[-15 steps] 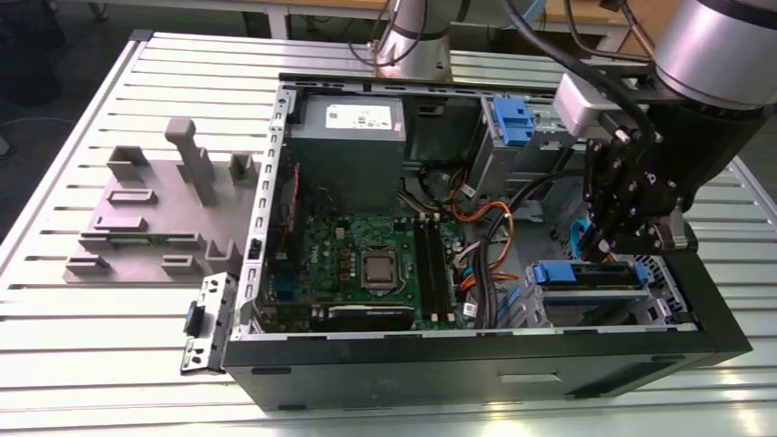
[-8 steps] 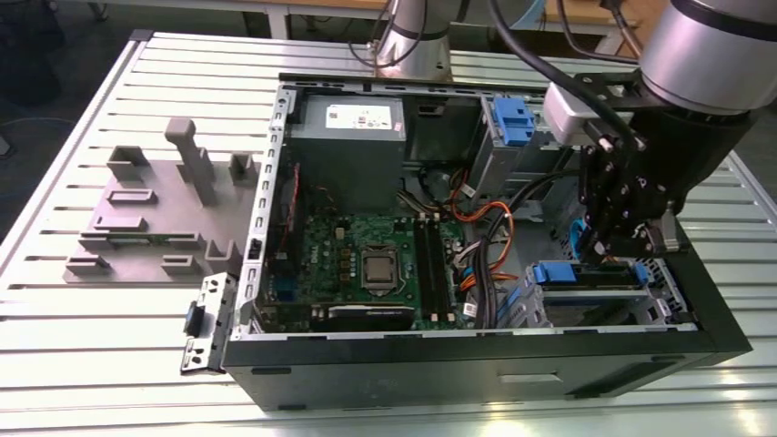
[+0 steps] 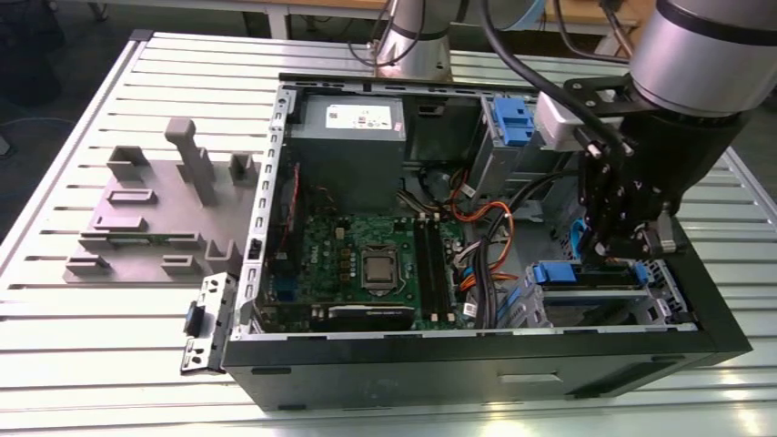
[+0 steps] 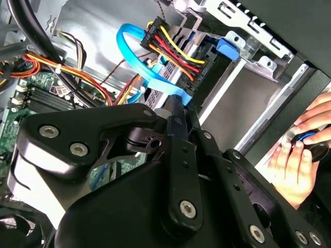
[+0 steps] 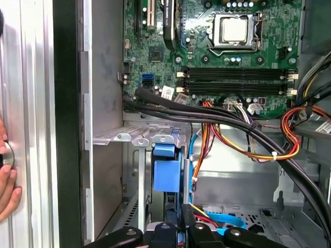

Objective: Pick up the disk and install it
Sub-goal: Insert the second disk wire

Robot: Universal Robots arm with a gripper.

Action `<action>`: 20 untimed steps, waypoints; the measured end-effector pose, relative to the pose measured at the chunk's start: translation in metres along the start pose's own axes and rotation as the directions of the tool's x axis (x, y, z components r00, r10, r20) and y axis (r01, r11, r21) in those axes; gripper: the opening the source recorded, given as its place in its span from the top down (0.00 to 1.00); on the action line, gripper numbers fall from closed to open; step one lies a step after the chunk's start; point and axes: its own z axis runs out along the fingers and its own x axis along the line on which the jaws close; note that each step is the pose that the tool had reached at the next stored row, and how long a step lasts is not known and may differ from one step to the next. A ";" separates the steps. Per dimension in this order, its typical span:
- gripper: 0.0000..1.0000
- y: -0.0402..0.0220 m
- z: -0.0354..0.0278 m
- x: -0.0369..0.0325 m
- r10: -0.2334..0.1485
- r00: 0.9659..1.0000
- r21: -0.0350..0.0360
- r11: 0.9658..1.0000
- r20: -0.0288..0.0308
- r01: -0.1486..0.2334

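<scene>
fingers (image 3: 621, 238) state unclear, low over the drive cage (image 3: 595, 293), cables (image 3: 486, 264) beside, person's hand (image 4: 300, 155) near case

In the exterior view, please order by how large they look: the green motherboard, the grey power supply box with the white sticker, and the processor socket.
1. Green motherboard, the largest.
2. Grey power supply box, clearly smaller; it lies farther from the camera, so its true size may be closer.
3. Processor socket, the smallest by far; it sits on the motherboard.

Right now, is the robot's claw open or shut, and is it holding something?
Gripper: down inside the computer case by the drive cage; open or shut cannot be told, nor whether it holds anything.
</scene>
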 end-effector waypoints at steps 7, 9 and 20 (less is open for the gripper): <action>0.84 0.0048 0.0037 -0.0005 0.002 1.000 0.021 1.000 -0.001 -0.002; 0.84 0.0071 0.0042 -0.0005 0.002 1.000 0.028 1.000 -0.001 -0.002; 0.84 0.0105 0.0046 -0.0004 0.005 1.000 0.052 0.999 -0.001 -0.004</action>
